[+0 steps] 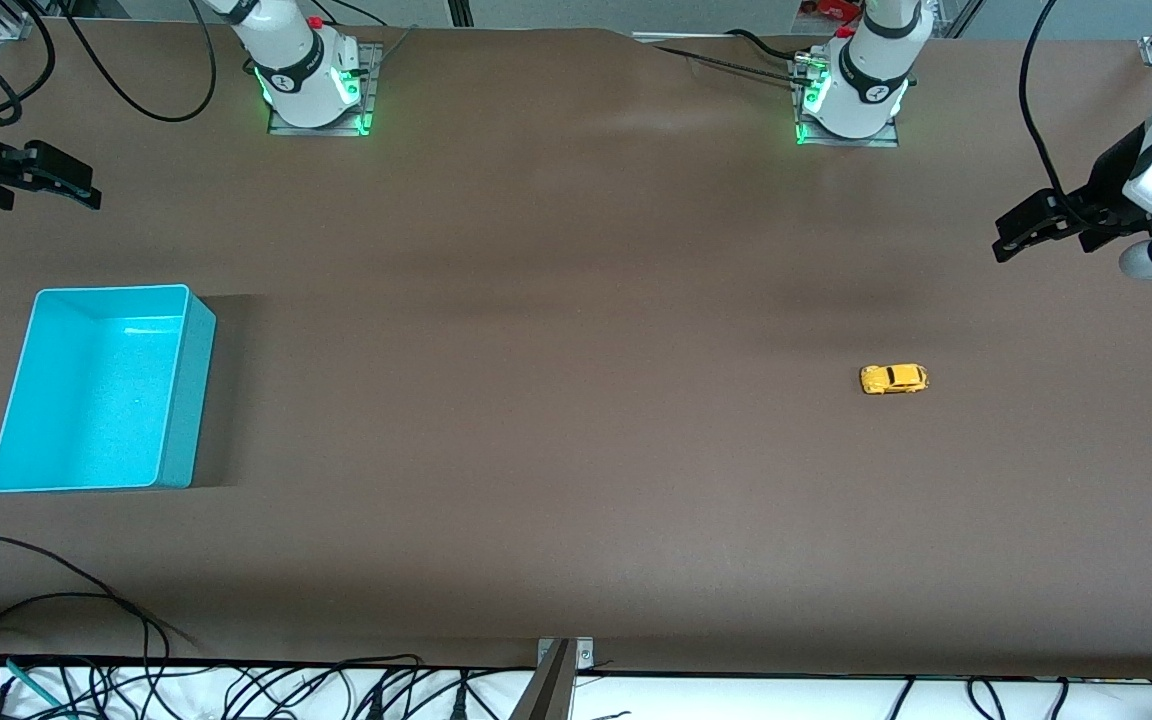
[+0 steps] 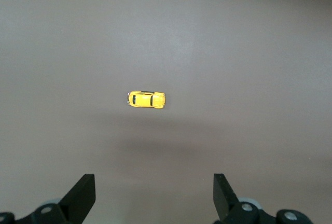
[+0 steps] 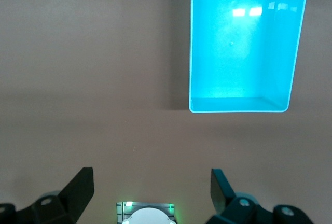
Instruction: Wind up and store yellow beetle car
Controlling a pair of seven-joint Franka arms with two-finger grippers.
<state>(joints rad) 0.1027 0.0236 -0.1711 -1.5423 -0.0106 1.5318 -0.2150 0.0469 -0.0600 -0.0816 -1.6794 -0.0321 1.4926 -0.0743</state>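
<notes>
Yellow beetle car (image 1: 894, 379) sits on its wheels on the bare brown worktop (image 1: 556, 420), toward the left arm's end, lying lengthwise along the worktop, nothing touching it. In the left wrist view the car (image 2: 146, 99) shows small and alone on the brown surface, well clear of the tool's fingers (image 2: 83, 195). Left tool (image 1: 1021, 232) hangs in the air over the worktop's edge at the left arm's end, jaws spread wide, holding nothing, apart from the car. Right tool (image 1: 71, 180) hangs over the worktop at the right arm's end, also spread wide and empty; its fingers (image 3: 80, 190) show at the frame edge of the right wrist view, with the right arm's base lit green between them. Turquoise bin (image 1: 101, 388) stands upright on the worktop toward the right arm's end, open top, nothing inside; right wrist view shows its bare floor and rim (image 3: 238, 110). Bin and car are well apart, at different ends of the worktop. Loose black cables (image 1: 56, 640) lie along the worktop edge nearest the front camera.
</notes>
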